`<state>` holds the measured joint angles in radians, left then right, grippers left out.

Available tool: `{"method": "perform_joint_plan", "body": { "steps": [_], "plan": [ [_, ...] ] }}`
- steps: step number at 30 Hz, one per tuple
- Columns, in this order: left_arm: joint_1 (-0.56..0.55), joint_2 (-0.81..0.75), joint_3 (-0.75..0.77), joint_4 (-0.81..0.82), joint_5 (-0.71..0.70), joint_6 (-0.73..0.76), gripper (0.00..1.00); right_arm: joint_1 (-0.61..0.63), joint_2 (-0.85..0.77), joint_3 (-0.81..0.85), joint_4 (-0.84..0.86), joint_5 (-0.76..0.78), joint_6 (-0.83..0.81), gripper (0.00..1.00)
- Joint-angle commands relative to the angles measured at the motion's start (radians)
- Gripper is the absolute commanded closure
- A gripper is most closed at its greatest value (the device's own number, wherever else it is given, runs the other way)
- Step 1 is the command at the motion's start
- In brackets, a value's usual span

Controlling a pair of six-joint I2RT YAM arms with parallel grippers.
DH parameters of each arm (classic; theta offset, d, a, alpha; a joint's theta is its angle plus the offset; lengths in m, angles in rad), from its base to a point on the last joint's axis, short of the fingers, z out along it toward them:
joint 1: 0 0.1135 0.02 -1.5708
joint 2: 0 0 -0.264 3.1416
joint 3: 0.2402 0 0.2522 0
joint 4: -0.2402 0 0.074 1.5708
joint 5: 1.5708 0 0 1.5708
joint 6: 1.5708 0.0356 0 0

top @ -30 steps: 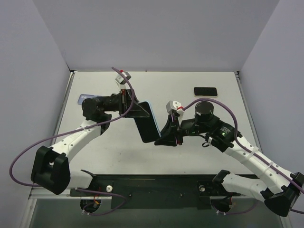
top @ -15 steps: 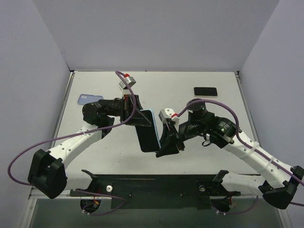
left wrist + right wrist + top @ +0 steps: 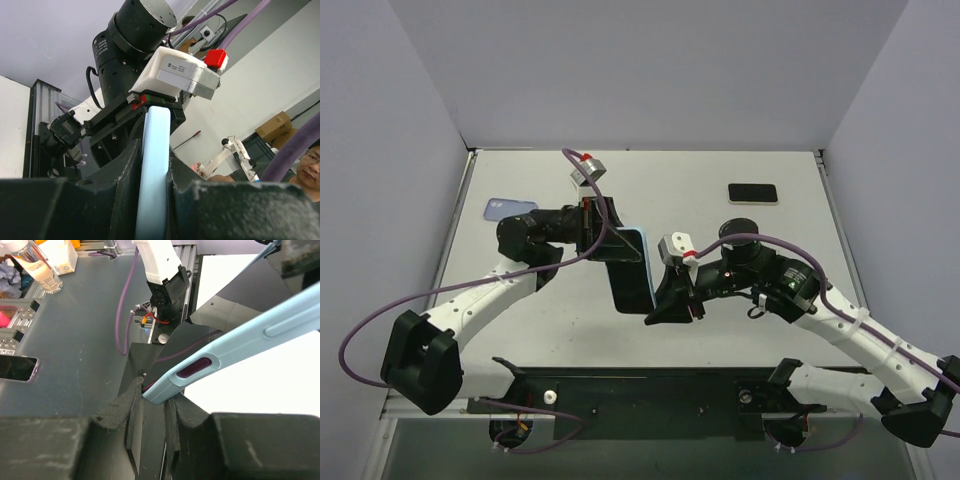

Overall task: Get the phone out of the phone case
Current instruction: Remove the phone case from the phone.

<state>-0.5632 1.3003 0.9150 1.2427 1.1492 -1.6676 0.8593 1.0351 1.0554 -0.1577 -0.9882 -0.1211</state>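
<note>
A phone in a light blue case (image 3: 632,272) is held in the air over the middle of the table, tilted on edge. My left gripper (image 3: 610,243) is shut on its upper end; in the left wrist view the case's blue edge (image 3: 156,160) runs between the two black fingers (image 3: 120,185). My right gripper (image 3: 667,298) grips the lower end. In the right wrist view the case's corner (image 3: 200,365), with a dark side button, sits between the fingertips (image 3: 131,395). A thin dark-red edge shows at that corner.
A black phone (image 3: 752,193) lies at the back right of the table. A bluish phone or case (image 3: 509,208) lies at the back left. The right wrist view shows another phone (image 3: 17,367) and a bottle (image 3: 37,270) on a dark bench off the table.
The left gripper moved a little right and the right gripper shifted slightly toward the front of the table, carrying the cased phone between them. Both grips look unchanged.
</note>
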Motion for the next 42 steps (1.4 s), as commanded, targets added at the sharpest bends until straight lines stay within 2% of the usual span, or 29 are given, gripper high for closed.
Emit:
{"method": "perform_joint_plan", "body": {
  "steps": [1,7,14,16,18,19,20,21,22,24,25,26,28,31,33,36,38,39,41,42],
  "plan": [
    [-0.135,-0.033,0.058,0.122,-0.006,-0.296,1.0,-0.045,0.097,0.052,0.045,0.408,-0.182,1.0],
    [-0.145,-0.018,0.051,0.132,0.015,-0.299,1.0,-0.017,0.143,0.147,-0.032,0.373,-0.271,1.0],
    [-0.147,-0.016,0.044,0.038,0.014,-0.23,1.0,-0.005,0.198,0.212,-0.025,0.46,-0.287,1.0],
    [-0.145,-0.029,0.045,-0.009,0.011,-0.186,1.0,-0.009,0.186,0.172,0.068,0.552,-0.195,1.0],
    [-0.142,-0.035,0.048,-0.049,0.003,-0.149,1.0,-0.02,0.155,0.094,0.2,0.689,-0.086,1.0],
    [-0.138,-0.048,0.05,-0.127,-0.003,-0.092,1.0,-0.025,0.126,0.036,0.26,0.795,-0.013,1.0],
    [-0.123,-0.056,0.048,-0.185,-0.023,-0.052,1.0,-0.028,0.112,0.009,0.277,0.836,0.017,0.93],
    [-0.1,-0.082,0.045,-0.318,-0.04,0.044,1.0,-0.032,0.08,-0.036,0.291,0.874,0.076,0.81],
    [-0.087,-0.096,0.045,-0.407,-0.07,0.093,1.0,-0.035,0.062,-0.087,0.296,0.89,0.105,0.51],
    [-0.021,-0.127,0.067,-0.676,-0.117,0.28,1.0,-0.036,0.022,-0.136,0.27,0.941,0.184,0.21],
    [0.024,-0.139,0.08,-0.78,-0.132,0.349,1.0,-0.037,0.002,-0.14,0.214,0.954,0.216,0.17],
    [0.055,-0.147,0.073,-0.807,-0.166,0.371,1.0,-0.043,-0.01,-0.143,0.161,0.956,0.239,0.14],
    [0.124,-0.156,0.055,-0.839,-0.213,0.391,1.0,-0.058,-0.017,-0.144,0.065,0.933,0.31,0.13],
    [0.19,-0.157,0.024,-0.858,-0.291,0.407,1.0,-0.08,-0.032,-0.159,0.026,0.901,0.443,0.12],
    [0.2,-0.153,-0.002,-0.858,-0.336,0.42,1.0,-0.094,-0.062,-0.195,0.05,0.882,0.54,0.12],
    [0.203,-0.142,-0.04,-0.844,-0.381,0.422,1.0,-0.105,-0.115,-0.245,0.205,0.788,0.745,0.14],
    [0.203,-0.15,-0.063,-0.838,-0.417,0.42,1.0,-0.102,-0.11,-0.248,0.312,0.671,0.863,0.25],
    [0.203,-0.151,-0.068,-0.839,-0.448,0.42,1.0,-0.098,-0.104,-0.252,0.357,0.64,0.9,0.36],
    [0.204,-0.162,-0.087,-0.839,-0.48,0.419,1.0,-0.091,-0.084,-0.285,0.512,0.573,1.023,0.46],
    [0.204,-0.164,-0.093,-0.839,-0.485,0.411,1.0,-0.086,-0.069,-0.294,0.6,0.56,1.091,0.46]
  ]
}}
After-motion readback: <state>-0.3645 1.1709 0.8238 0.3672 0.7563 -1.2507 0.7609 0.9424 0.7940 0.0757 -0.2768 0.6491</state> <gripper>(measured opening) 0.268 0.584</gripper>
